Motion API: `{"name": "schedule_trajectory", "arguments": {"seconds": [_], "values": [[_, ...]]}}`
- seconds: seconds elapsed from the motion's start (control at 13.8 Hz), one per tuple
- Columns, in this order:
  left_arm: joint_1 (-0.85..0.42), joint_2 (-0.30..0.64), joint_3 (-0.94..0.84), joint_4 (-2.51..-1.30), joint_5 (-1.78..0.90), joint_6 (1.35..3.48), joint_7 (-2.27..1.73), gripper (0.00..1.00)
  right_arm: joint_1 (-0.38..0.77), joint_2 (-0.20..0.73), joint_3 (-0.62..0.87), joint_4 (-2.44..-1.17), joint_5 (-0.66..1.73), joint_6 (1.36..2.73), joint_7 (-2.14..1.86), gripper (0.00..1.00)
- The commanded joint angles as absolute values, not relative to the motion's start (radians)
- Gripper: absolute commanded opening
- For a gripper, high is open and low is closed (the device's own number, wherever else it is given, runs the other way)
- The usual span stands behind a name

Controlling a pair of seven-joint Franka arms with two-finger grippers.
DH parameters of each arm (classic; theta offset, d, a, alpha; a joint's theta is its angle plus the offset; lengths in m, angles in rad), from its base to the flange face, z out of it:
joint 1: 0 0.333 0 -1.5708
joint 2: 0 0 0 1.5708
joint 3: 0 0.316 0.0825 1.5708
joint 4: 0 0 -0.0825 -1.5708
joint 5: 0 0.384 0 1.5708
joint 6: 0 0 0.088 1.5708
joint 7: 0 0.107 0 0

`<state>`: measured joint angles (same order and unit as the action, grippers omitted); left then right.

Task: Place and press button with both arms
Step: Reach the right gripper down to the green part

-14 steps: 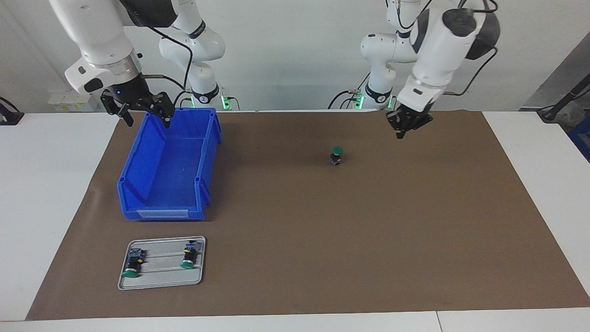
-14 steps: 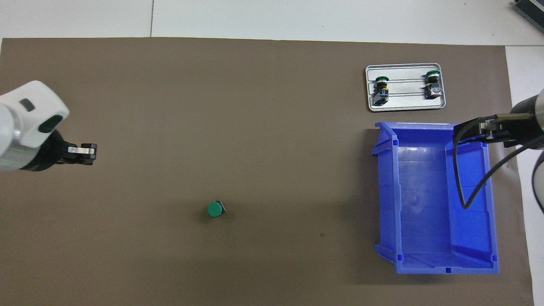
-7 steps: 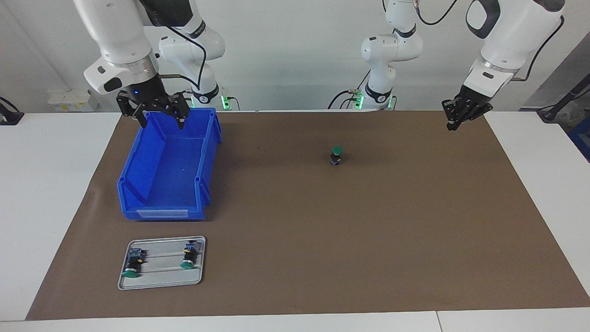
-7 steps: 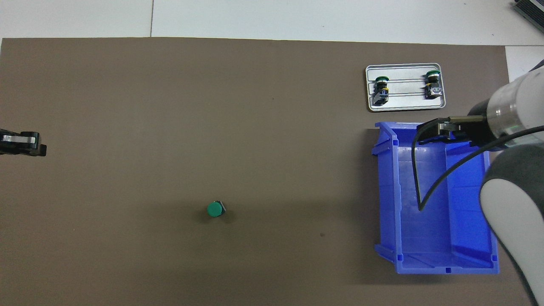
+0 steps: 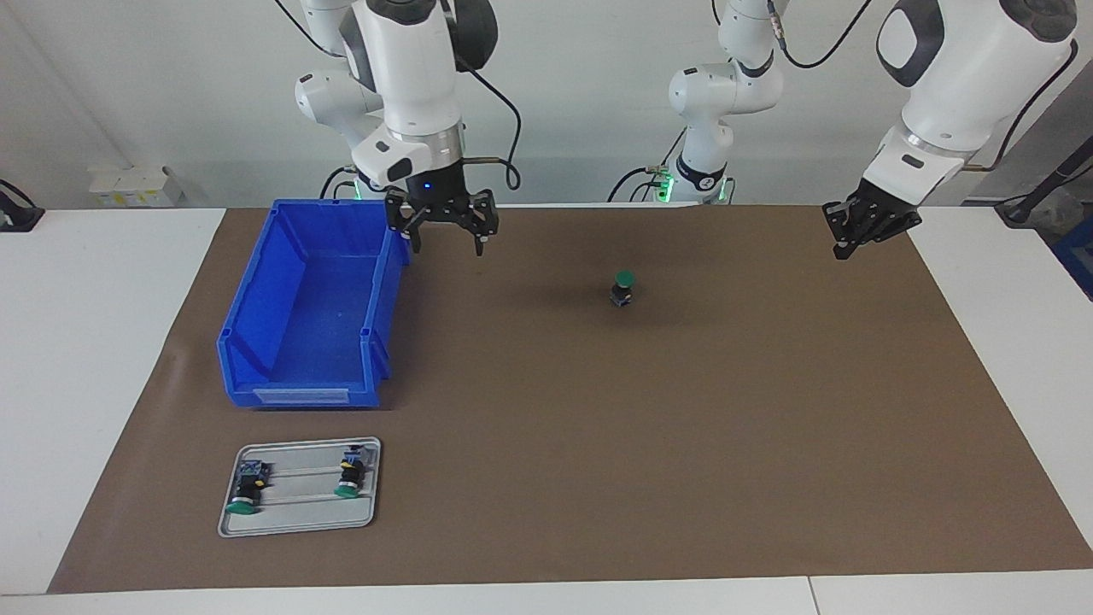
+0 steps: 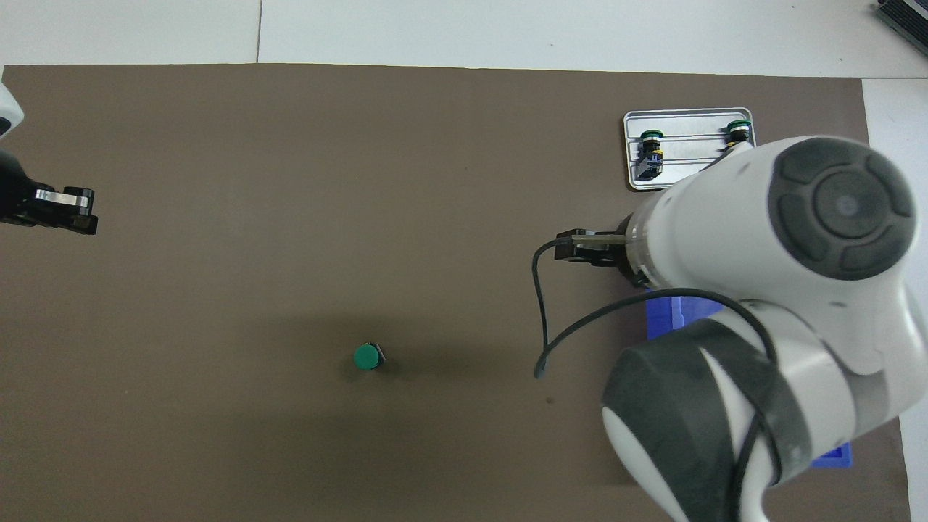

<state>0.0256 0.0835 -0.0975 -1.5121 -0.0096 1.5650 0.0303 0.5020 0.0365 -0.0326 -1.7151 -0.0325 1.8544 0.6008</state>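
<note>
Button set upright mid-mat, ready for a press

The button (image 5: 624, 288) stands cap-up, centre frame; the right gripper (image 5: 446, 233), jaws spread and empty, hangs beside the blue bin (image 5: 312, 307), likely approaching, while the left gripper (image 5: 856, 237), fingertips together, waits upper right.

text: none legible | labels: none | numbers: none

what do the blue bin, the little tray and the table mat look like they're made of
Blue bin: likely moulded plastic, smooth and slightly glossy, with ribbed corners and a label slot.
Tray: probably metal, pale silver with a raised rolled rim and grooves.
Mat: matte brown sheet, perhaps rubber or paper; it lies flat without shine.
</note>
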Motion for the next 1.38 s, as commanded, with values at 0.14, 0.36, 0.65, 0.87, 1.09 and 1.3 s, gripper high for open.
{"name": "schedule_trajectory", "arguments": {"seconds": [0.14, 0.36, 0.65, 0.87, 1.09, 1.3], "values": [[0.000, 0.061, -0.092, -1.632, 0.014, 1.670, 0.060, 0.10, 0.644, 0.162, -0.037, -1.713, -0.025, 2.000, 0.802, 0.99], [0.008, 0.046, -0.087, -1.647, 0.014, 1.640, 0.121, 0.86, 0.718, 0.227, -0.037, -1.709, -0.025, 2.087, 0.915, 0.99], [0.011, 0.046, -0.083, -1.644, 0.012, 1.658, 0.104, 1.00, 0.814, 0.301, -0.037, -1.704, -0.040, 2.161, 1.018, 0.97], [0.017, 0.046, -0.081, -1.643, 0.012, 1.663, 0.078, 1.00, 0.860, 0.343, -0.037, -1.694, -0.043, 2.181, 1.051, 0.96], [0.020, 0.043, -0.081, -1.651, 0.012, 1.663, 0.089, 1.00, 0.914, 0.467, -0.038, -1.596, -0.066, 2.187, 1.117, 0.95], [0.020, 0.043, -0.081, -1.654, 0.012, 1.681, 0.086, 1.00, 0.922, 0.486, -0.037, -1.601, -0.094, 2.207, 1.121, 0.93]]}}
